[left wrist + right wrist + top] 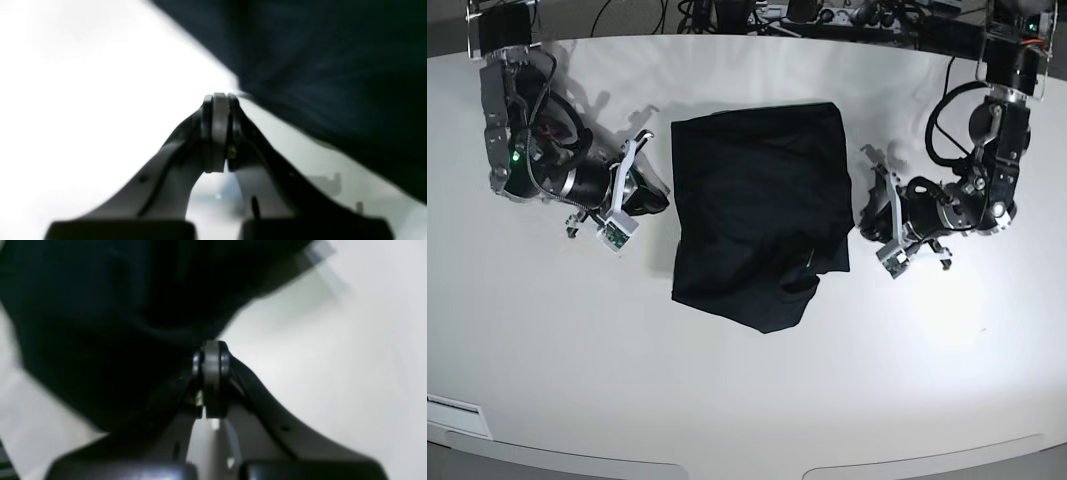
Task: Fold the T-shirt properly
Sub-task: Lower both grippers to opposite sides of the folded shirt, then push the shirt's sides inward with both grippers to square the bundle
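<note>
Beside the T-shirt [762, 200], your left [867, 228] and right jaws [665, 203] stand closed, empty, probably placed to reach its opposite edges.

T-shirt [757, 200] blurred in both wrist cams, cut off by their edges; folds' undersides hidden.

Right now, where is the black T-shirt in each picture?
Left wrist view: the T-shirt fills the top right, reaching down the right edge.
Right wrist view: it covers the top left and slants down toward the lower left.
Base view: it lies in the middle, between the two arms.
Landmark in all three: the pale tabletop next to the shirt.
</note>
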You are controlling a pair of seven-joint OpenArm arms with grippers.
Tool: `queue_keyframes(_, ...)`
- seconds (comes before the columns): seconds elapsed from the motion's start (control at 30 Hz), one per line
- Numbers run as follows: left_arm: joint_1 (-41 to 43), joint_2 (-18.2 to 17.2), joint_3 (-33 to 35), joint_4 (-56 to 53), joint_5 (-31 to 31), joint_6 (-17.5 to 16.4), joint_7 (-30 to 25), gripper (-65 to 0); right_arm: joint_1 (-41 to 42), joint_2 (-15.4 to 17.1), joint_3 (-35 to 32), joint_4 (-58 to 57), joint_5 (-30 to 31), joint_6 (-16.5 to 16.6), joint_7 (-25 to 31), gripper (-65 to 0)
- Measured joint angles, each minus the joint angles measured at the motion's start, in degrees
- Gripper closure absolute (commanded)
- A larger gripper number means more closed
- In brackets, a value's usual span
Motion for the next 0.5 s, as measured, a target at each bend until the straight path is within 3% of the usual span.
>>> queue_keyframes(0.1,-4.5,-0.2,-0.1,1.9,-9.9,-0.7,8.4,0.0,-2.6,-0.2,0.0,2.1,-3.1,-1.2,2.8,0.0)
queue_keyframes(0.2,-6.5,-1.9,-0.2,6.4,-26.9,-2.5,15.1,0.0,-0.3,-0.6,0.2,2.5,-8.5,-3.6,10.6,0.0)
queue_keyframes(0.27,-4.6,-2.5,-0.3,9.1,-37.4,-2.4,19.8,0.0,2.4,-1.5,0.3,2.5,-11.5,-4.1,11.7,0.0)
queue_keyframes(0.37,2.7,-1.3,-0.2,13.4,-40.2,-2.5,24.5,0.0,6.8,-3.2,-1.9,-0.6,-12.4,-3.2,11.3,0.0)
queue_keyframes(0.5,9.9,1.8,0.1,19.7,-39.1,-2.7,24.2,0.0,17.7,-5.2,-8.1,-12.2,-14.2,-2.2,13.6,0.0)
